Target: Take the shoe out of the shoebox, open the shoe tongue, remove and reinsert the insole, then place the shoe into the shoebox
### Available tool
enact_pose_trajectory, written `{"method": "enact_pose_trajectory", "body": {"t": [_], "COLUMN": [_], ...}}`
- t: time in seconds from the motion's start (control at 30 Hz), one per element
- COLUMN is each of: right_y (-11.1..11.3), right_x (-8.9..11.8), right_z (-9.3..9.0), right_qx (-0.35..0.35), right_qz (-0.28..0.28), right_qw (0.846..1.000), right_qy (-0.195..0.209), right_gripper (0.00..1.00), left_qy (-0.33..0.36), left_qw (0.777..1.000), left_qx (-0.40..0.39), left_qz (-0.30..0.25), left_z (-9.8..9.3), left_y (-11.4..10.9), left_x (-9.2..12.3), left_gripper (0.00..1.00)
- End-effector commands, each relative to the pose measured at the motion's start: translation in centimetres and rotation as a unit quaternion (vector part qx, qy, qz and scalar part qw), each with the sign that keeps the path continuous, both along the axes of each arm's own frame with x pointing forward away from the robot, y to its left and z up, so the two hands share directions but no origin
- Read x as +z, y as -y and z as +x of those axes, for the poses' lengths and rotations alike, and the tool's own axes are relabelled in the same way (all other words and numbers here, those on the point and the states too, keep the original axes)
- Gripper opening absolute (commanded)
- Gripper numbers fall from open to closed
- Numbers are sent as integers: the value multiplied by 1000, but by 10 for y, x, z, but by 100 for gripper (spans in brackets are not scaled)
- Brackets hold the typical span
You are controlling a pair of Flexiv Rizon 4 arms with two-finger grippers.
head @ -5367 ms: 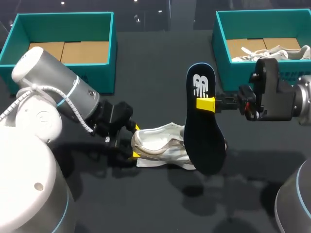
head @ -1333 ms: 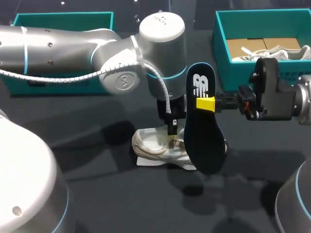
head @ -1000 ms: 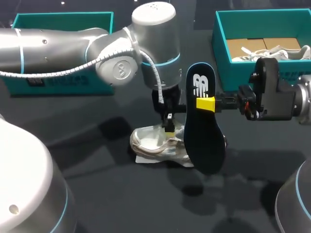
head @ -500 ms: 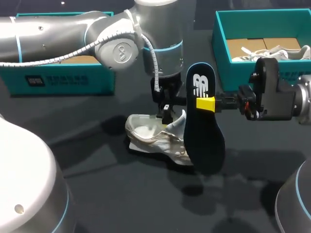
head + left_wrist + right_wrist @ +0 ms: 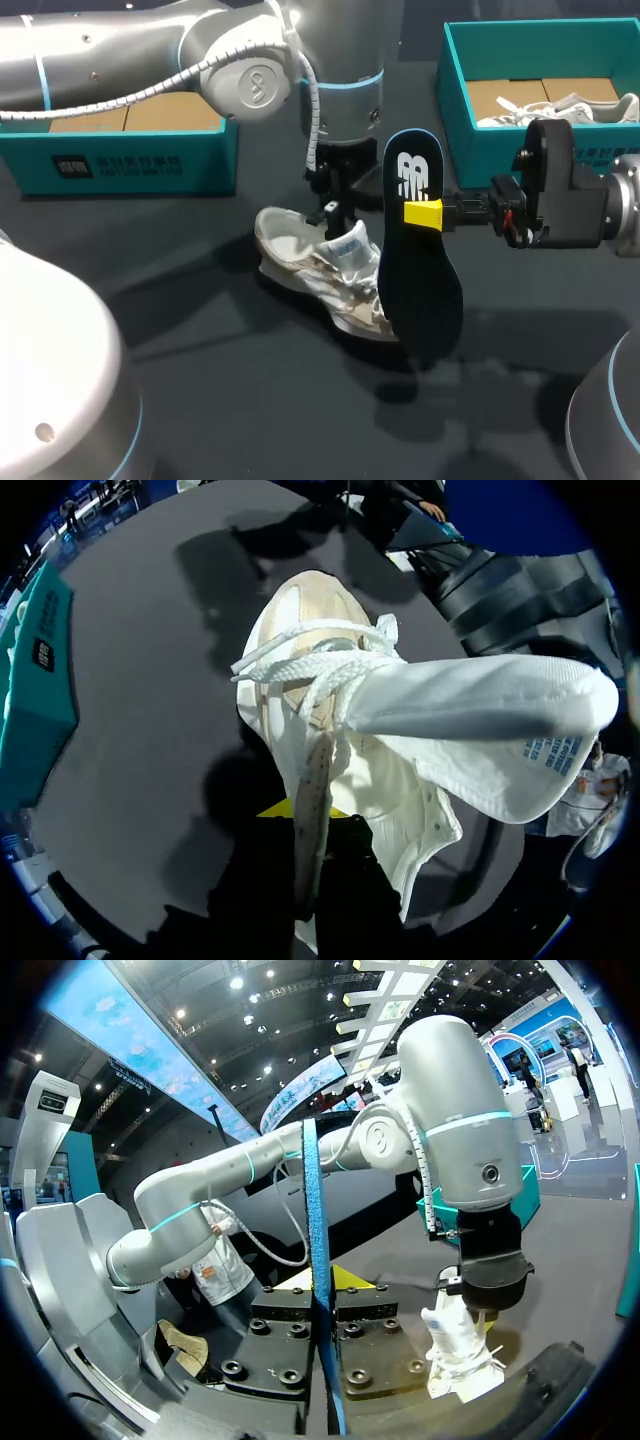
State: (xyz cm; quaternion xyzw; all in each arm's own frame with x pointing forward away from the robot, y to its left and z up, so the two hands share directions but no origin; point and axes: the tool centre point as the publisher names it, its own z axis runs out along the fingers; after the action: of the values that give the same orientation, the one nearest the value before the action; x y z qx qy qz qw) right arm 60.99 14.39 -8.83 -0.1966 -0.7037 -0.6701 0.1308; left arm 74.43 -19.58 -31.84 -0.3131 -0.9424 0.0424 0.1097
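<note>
Now white shoe [image 5: 310, 262] tilted, side upper pinched in left pincer [image 5: 335, 216]; right pincer [image 5: 425, 214] pinching dark insole [image 5: 420, 300].

White shoe [image 5: 300, 255]; navy insole [image 5: 420, 295], white logo [image 5: 412, 175]; teal shoebox [image 5: 457, 110].

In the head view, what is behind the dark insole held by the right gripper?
The white shoe: its heel and raised tongue show beside the insole, but its toe end is covered and cannot be seen.

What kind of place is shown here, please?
Likely a robot bench for shoe handling: two teal shoeboxes on a dark table, a white shoe, and an insole clamped in the right gripper.
</note>
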Motion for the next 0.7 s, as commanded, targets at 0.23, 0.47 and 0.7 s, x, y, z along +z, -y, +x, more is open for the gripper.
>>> {"method": "enact_pose_trajectory", "body": {"t": [0.23, 0.47, 0.7], "right_y": [-1, -1, -1], "right_x": [-1, -1, -1], "right_z": [-1, -1, -1], "right_qx": [-1, -1, -1], "right_qz": [-1, -1, -1], "right_qw": [1000, 1000, 1000], "right_qy": [0, 0, 0], "right_gripper": [0, 0, 0], "left_qy": [56, 56, 77], "left_qw": [983, 983, 939], "left_qx": [-170, -170, -325], "left_qz": [-31, -31, -85], "left_z": [10, 10, -1], "left_y": [6, 6, 3], "left_x": [17, 17, 20], "left_gripper": [0, 0, 0]}}
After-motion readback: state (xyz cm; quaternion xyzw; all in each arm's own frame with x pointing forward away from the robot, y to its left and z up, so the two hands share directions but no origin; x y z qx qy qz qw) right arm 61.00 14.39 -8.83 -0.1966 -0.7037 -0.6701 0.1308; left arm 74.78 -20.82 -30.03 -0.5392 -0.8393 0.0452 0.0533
